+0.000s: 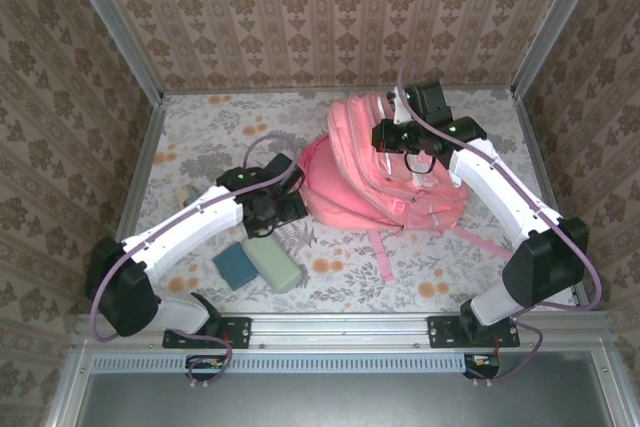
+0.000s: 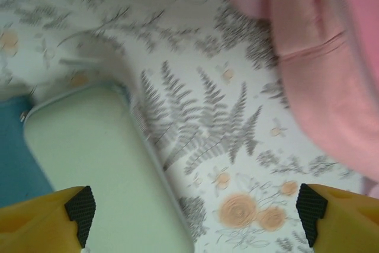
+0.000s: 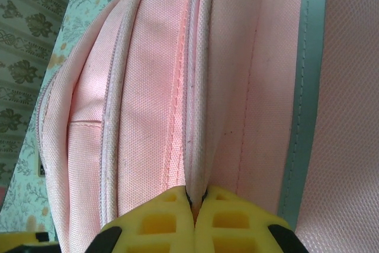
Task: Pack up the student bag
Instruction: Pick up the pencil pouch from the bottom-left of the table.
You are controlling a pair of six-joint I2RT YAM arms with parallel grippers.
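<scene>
The student bag (image 1: 385, 172), a large pink backpack with pale trim, lies on the floral table right of centre. My right gripper (image 1: 412, 155) sits on top of it, shut on a fold of its pink fabric (image 3: 198, 164) beside a seam. My left gripper (image 2: 195, 217) hangs open over the tablecloth just left of the bag (image 2: 331, 69), nothing between its fingers. Under its left finger (image 2: 80, 208) lies a pale green case (image 2: 100, 170). That green case (image 1: 273, 263) rests near the front edge with a blue case (image 1: 236, 265) touching its left side.
Pink shoulder straps (image 1: 382, 252) trail from the bag toward the front edge. A small pale object (image 1: 190, 193) lies just behind my left arm. Patterned walls close in the table (image 1: 220, 127) on three sides.
</scene>
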